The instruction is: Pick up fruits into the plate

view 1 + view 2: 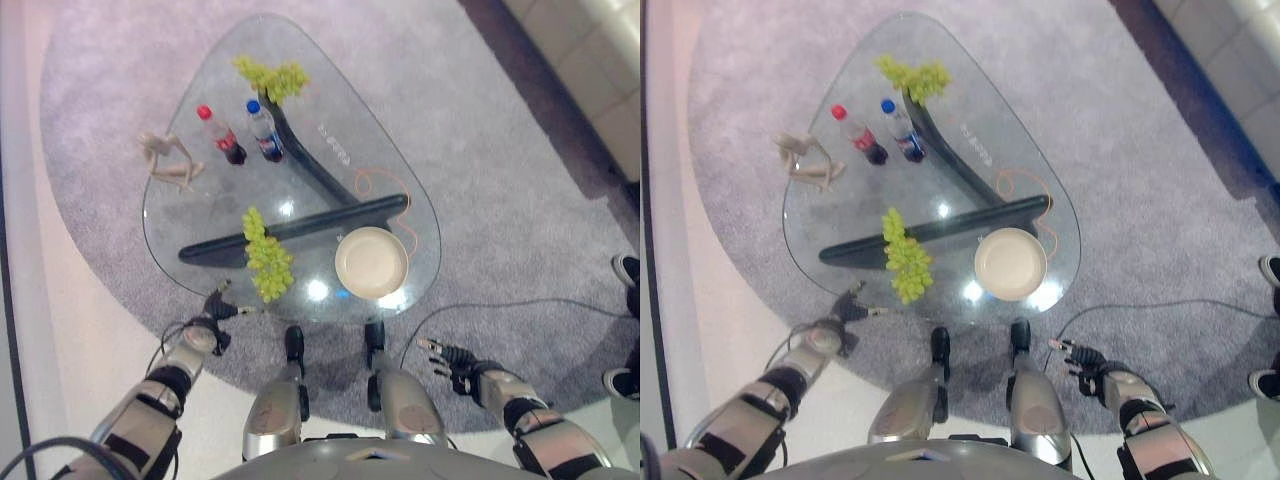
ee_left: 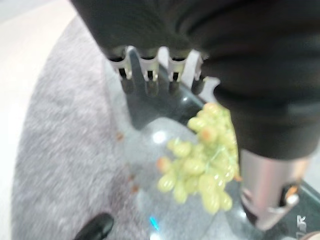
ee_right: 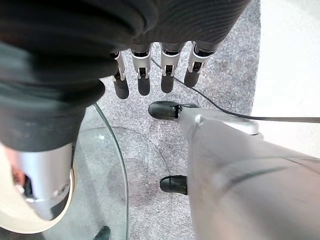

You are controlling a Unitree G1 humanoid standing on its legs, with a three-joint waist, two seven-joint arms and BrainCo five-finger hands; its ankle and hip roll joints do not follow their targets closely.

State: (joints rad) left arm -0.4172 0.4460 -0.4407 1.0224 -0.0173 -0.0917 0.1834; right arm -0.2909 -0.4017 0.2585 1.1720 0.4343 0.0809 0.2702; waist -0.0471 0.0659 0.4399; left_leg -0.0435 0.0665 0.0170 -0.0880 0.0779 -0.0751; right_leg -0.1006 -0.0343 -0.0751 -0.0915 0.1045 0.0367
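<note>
On the glass table [image 1: 400, 170] I see the plate [image 1: 371, 262] still empty, near grapes [image 1: 267, 255] just beside it, far grapes [image 1: 272, 78] well apart, left hand [image 1: 216, 308] and right hand [image 1: 447, 357] apparently relaxed, holding nothing.

Both arms were silver-grey with black bands near the wrists. The left hand [image 1: 207, 318] and right hand [image 1: 455, 362] each wore a dark ribbed cover over the back and wrist. Their fingers [image 3: 143, 75] were silver with dark tips, and the thumb [image 2: 267, 190], blurred, seemed a thick silver cylinder.
</note>
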